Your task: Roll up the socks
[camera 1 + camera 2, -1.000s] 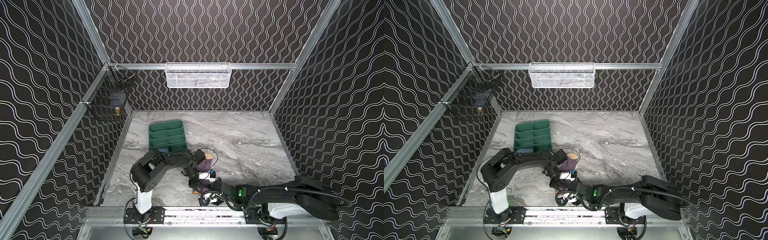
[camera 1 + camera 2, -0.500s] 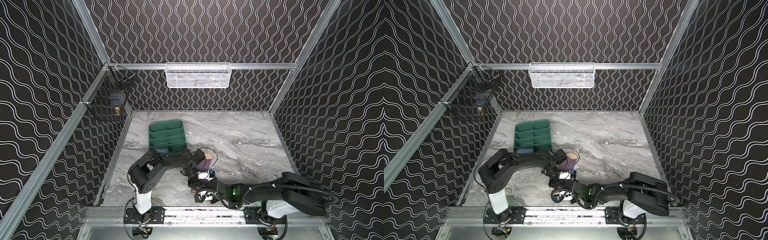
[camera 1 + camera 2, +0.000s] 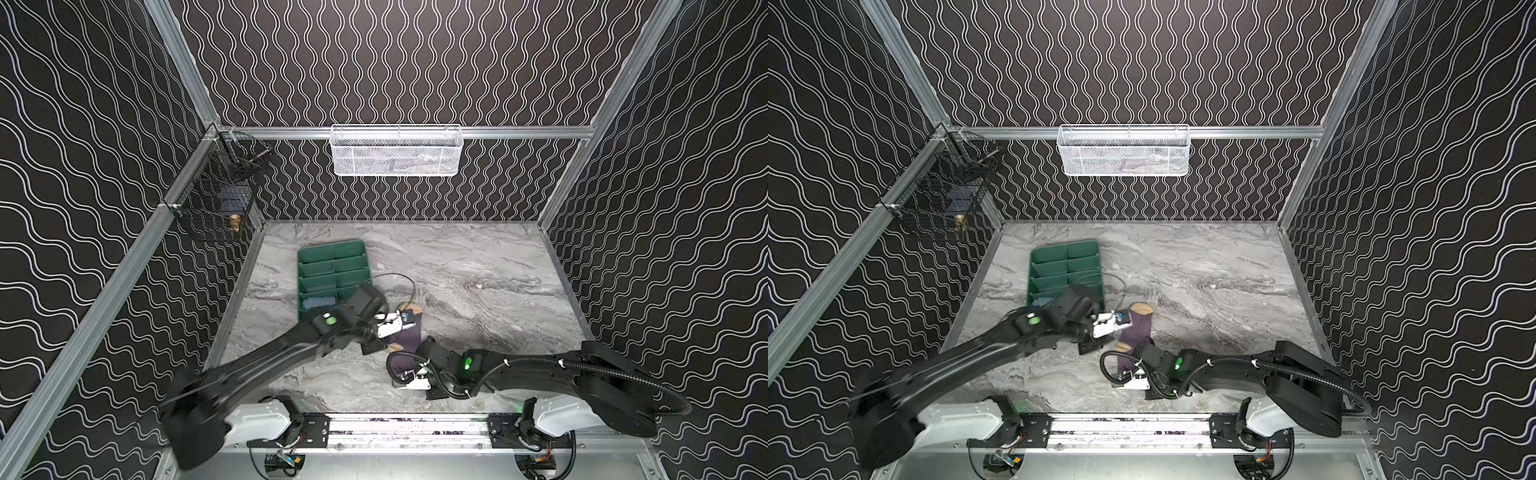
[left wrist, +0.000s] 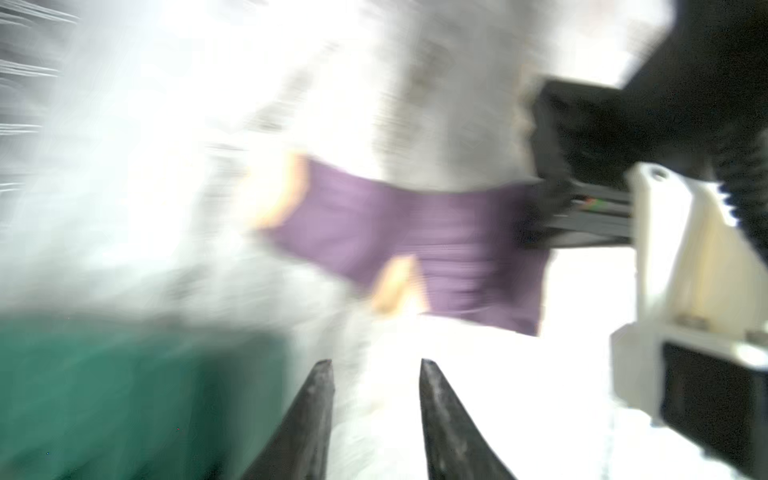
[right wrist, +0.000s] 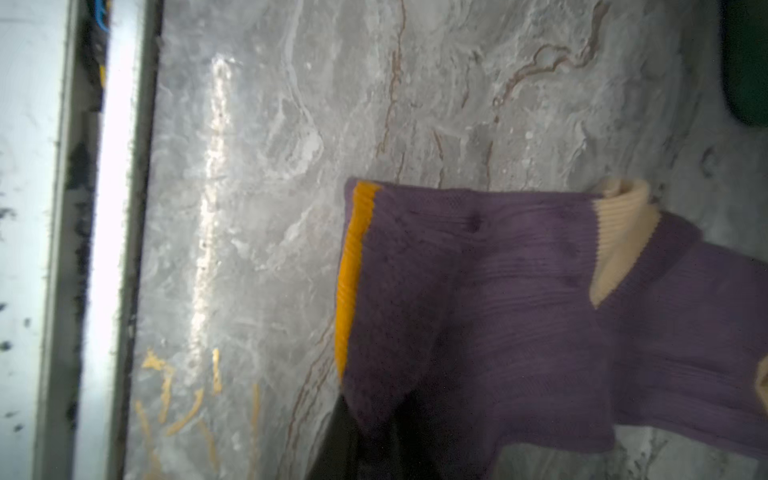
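Pinching sock (image 5: 478, 291): right gripper (image 5: 365, 440), closed on it.
Left gripper (image 4: 376, 374): parted, seemingly empty; view blurred.

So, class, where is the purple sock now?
In both top views, the purple sock sits front-centre on the marble table, just right of the green tray.

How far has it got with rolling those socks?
Done, it seems: a light blue roll sits in a compartment of the green tray, probably the first sock. In hand: the right gripper is shut on the cuff end of the purple sock, which lies stretched out, unrolled; the left gripper is open and holds nothing. Left: rolling the purple sock.
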